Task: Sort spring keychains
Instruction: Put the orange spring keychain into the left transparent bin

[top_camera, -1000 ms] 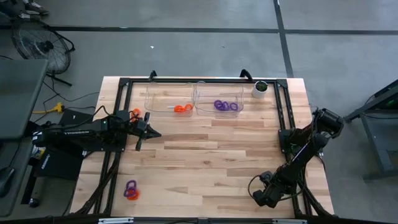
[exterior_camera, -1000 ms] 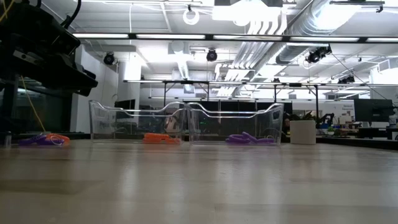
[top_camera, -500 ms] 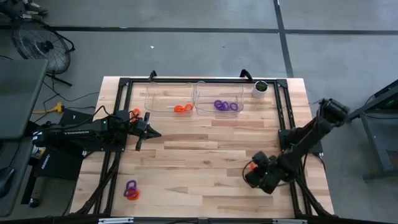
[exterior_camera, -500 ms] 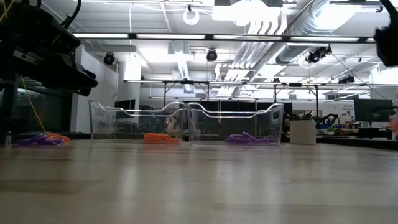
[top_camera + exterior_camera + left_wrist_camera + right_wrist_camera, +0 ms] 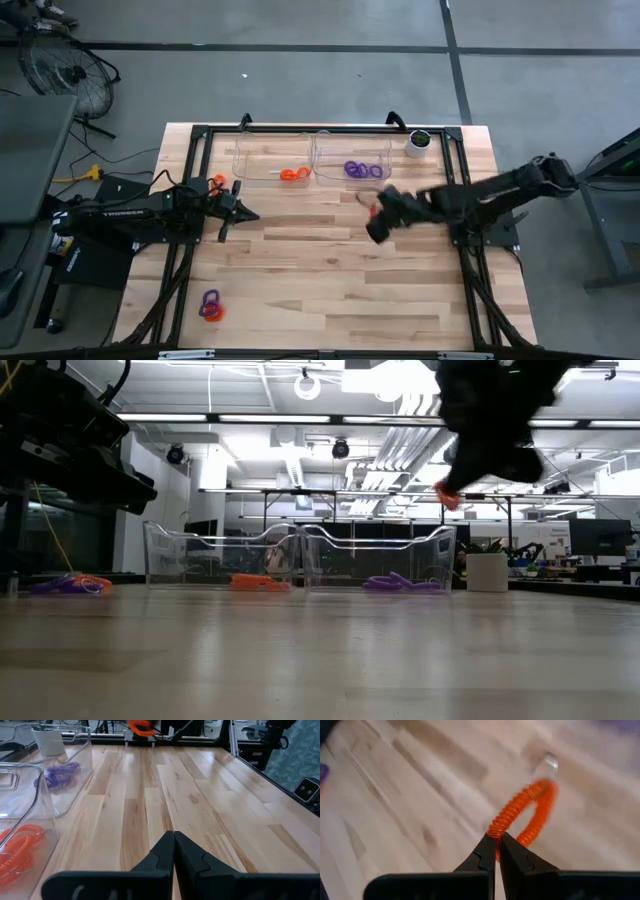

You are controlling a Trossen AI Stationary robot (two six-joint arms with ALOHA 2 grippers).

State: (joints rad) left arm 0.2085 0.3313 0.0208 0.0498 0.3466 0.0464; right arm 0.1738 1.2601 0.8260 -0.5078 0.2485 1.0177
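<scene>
Orange keychain (image 5: 527,817) — purple keychains (image 5: 363,169) — pale wood table (image 5: 300,270).

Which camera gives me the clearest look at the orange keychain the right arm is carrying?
The right wrist view: the orange keychain fills the frame, pinched in the shut right hand. The low view shows only an orange tip under the dark arm; the high view, an orange speck; the left wrist view, a distant orange blur.

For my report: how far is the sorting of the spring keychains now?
Done: orange keychains lie in the left bin, purple ones in the right bin. In hand: the right hand carries an orange keychain. Left: a purple-and-orange pair on the table, and more keychains by the left arm.
</scene>
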